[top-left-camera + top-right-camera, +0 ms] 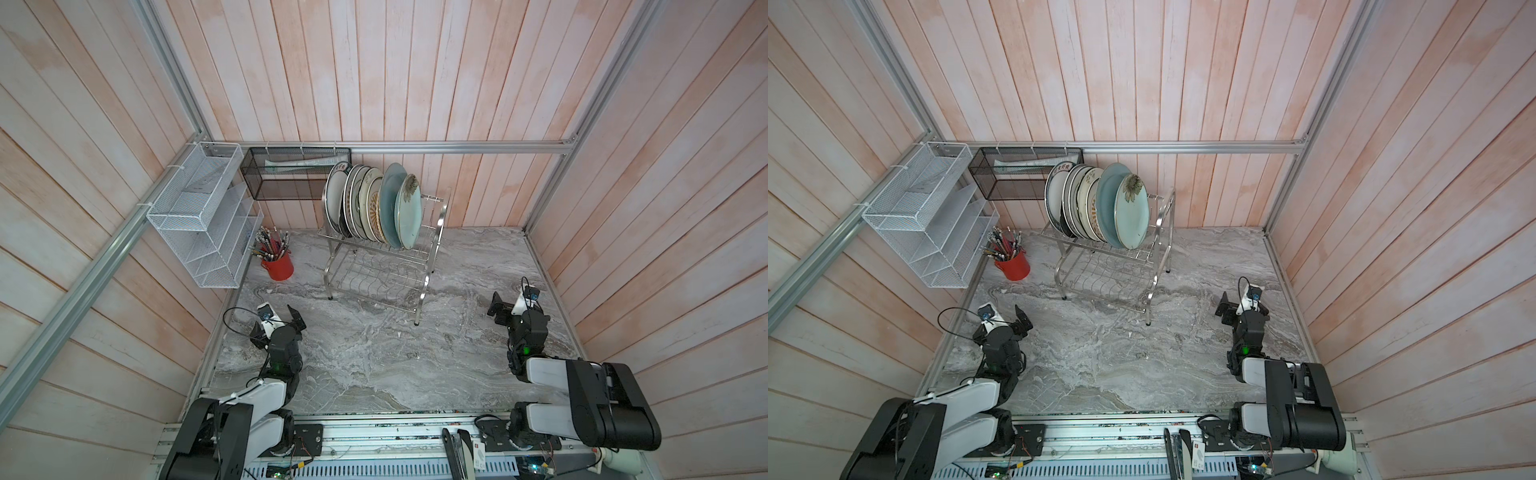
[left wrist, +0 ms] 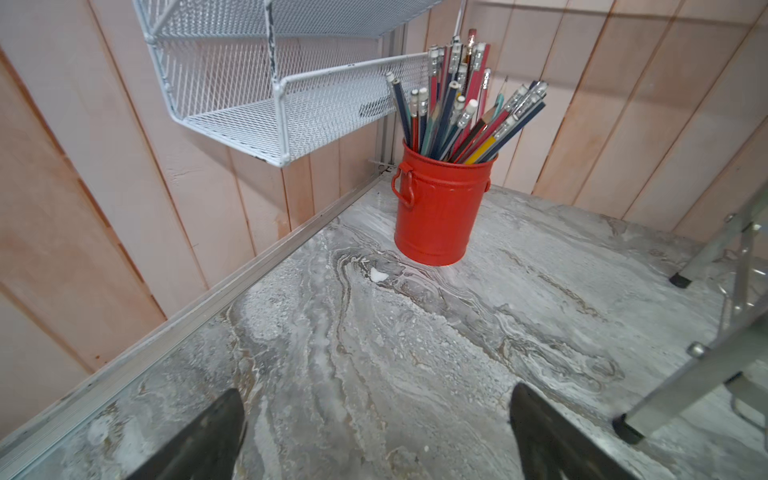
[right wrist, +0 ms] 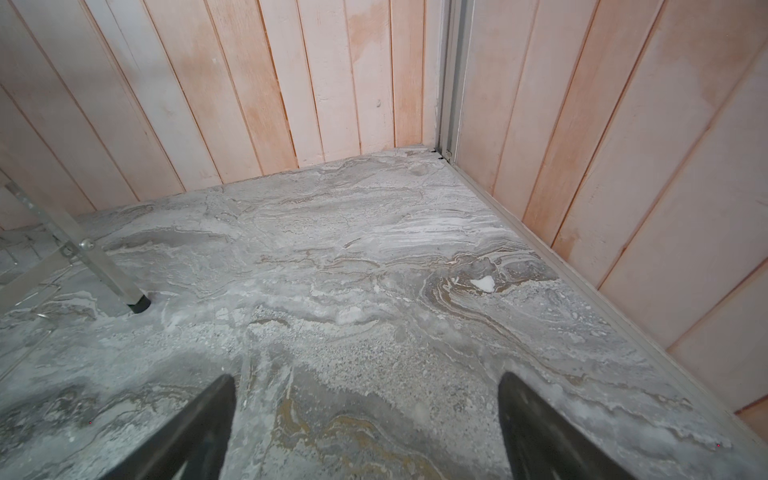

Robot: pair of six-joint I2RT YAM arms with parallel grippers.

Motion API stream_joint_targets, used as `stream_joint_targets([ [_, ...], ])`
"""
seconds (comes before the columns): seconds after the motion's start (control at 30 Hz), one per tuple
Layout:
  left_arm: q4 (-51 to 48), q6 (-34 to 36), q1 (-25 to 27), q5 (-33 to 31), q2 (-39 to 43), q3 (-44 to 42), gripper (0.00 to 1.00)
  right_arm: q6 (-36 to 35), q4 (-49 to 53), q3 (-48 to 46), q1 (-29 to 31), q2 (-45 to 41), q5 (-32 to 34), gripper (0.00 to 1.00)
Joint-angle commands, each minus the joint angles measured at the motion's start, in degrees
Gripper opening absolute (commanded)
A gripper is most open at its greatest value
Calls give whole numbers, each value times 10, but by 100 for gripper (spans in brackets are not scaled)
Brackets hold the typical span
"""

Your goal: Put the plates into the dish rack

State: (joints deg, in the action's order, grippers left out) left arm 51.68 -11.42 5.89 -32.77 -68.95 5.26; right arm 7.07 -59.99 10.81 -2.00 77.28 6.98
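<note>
Two arms, the left arm (image 1: 266,392) and the right arm (image 1: 544,370), were folded low at the near corners of the marble tabletop (image 1: 374,365), wrists pitched forward and down. The dish rack (image 1: 432,232) was placed by the far wall, with the plates (image 1: 409,212) seated upright in its upper tier. The left gripper (image 2: 376,392) and the right gripper (image 3: 365,377) were released, jaws spread wide over the tabletop, nothing grasped.

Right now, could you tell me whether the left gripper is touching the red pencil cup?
Apart. The left wrist view shows a stretch of bare tabletop between the open left gripper and the red pencil cup.
</note>
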Motion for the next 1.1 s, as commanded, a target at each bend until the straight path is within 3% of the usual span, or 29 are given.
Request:
stream_joint_targets([
  [0.0,122,23,-23,61,-37,20,100,-25,-117,-14,-10,39,2,98],
  [0.07,148,29,-32,75,-63,21,100,-22,-171,-26,-11,76,-1,98],
  [0.17,295,48,-39,85,-148,5,100,-23,-204,-23,-11,104,-11,98],
  [0.27,189,56,-41,151,-123,34,100,-33,-113,12,-10,89,-23,98],
  [0.37,184,60,-61,225,-159,52,100,-36,-102,22,-10,94,-27,98],
  [0.43,235,65,-68,228,-209,64,100,-36,-98,23,-10,93,-28,98],
  [0.5,127,60,-68,242,-182,95,100,-36,-97,24,-10,93,-28,98],
  [0.57,178,66,-68,240,-203,88,100,-36,-97,24,-10,93,-27,98],
  [0.63,125,66,-66,243,-185,100,100,-36,-97,25,-9,94,-26,98],
  [1.07,126,86,-55,232,-194,109,100,-50,-90,31,8,95,-3,98],
])
